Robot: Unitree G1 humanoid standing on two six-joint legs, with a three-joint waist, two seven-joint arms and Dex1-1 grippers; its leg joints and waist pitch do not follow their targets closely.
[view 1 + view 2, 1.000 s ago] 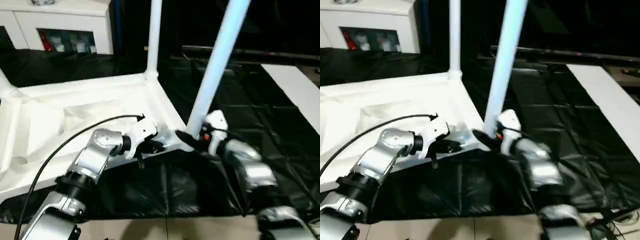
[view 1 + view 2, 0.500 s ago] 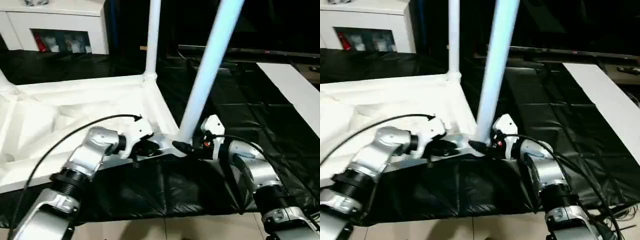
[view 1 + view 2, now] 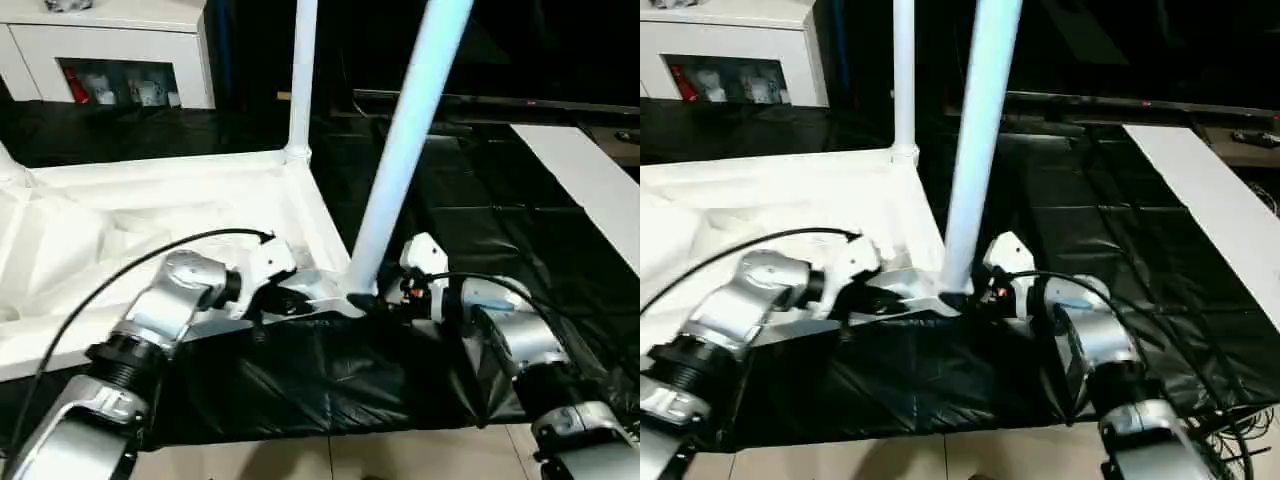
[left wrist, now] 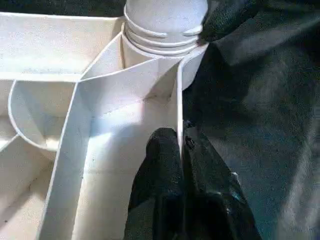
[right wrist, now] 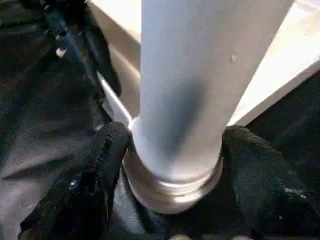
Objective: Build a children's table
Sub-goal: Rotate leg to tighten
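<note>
The children's table top (image 3: pixel 150 200) lies upside down, white and ribbed, on the black-covered work table. One white leg (image 3: pixel 300 80) stands in the far corner socket. A second leg (image 3: pixel 400 150) rises, leaning right, from the near right corner socket (image 4: pixel 162 25). My right gripper (image 3: pixel 365 298) is shut on this leg's flared base, with a black finger (image 5: pixel 100 165) pressed on each side of the tube (image 5: pixel 195 75). My left gripper (image 3: pixel 290 300) is shut on the top's thin rim wall (image 4: pixel 179 100) just beside that corner, and its fingers (image 4: pixel 165 165) pinch the wall from both sides.
The black-covered work table (image 3: pixel 480 200) stretches to the right and back. A white board (image 3: pixel 590 180) lies at its right side. Behind stands a white cabinet (image 3: pixel 110 50). Another leg's base (image 3: pixel 8 165) shows at the far left. Pale floor (image 3: pixel 350 460) runs along the table's near edge.
My left gripper's fingers are still closed on the rim wall. The near leg stands a little more upright in its socket, still gripped by my right gripper. The camera has shifted slightly.
</note>
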